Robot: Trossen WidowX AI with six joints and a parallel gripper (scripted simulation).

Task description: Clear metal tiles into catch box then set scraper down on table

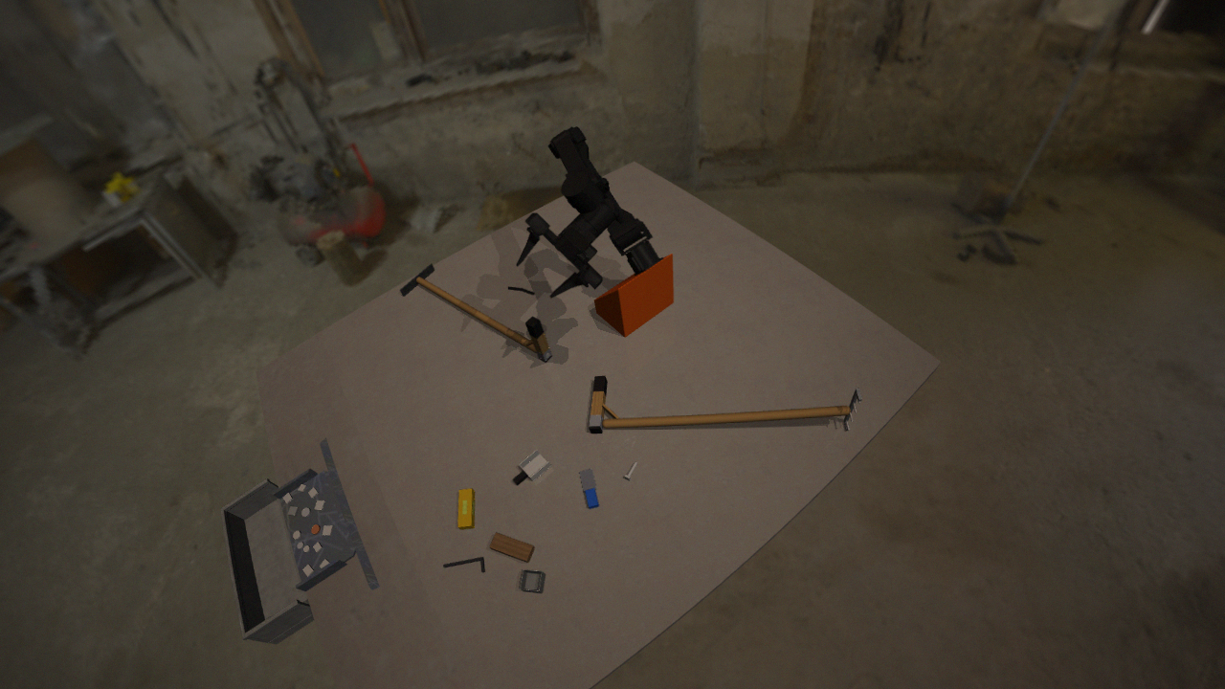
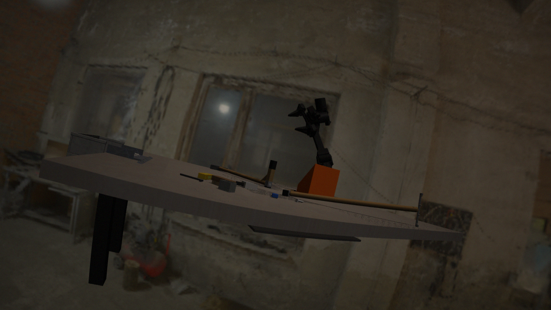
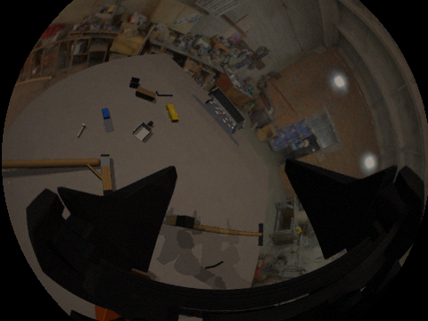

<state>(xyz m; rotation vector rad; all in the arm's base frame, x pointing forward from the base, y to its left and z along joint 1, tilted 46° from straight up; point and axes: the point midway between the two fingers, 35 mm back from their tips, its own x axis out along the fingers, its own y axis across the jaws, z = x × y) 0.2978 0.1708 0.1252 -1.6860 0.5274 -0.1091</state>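
1. Metal tiles (image 1: 326,530) (image 2: 136,154) lie scattered on the steel plate (image 1: 339,514) (image 2: 143,158).
2. Long scraper (image 1: 479,315) (image 2: 242,173) (image 3: 227,231) rests on the table (image 1: 727,360) (image 2: 163,174) (image 3: 147,152), its grip block upright.
3. Gripper (image 1: 535,279) (image 2: 292,122) (image 3: 231,168) hangs above the table, fingers spread wide around nothing.
4. Arm (image 1: 585,189) (image 2: 319,142) rises, bent, behind the orange block (image 1: 646,295) (image 2: 323,181) (image 3: 104,313).

Stained, peeling walls (image 1: 753,102) (image 2: 292,34) surround a dim, bare floor (image 1: 1028,385) (image 2: 50,265). Wood-framed windows (image 1: 466,25) (image 2: 223,123) line the far side; a cluttered worktable (image 1: 128,213) (image 2: 42,179) stands far left.
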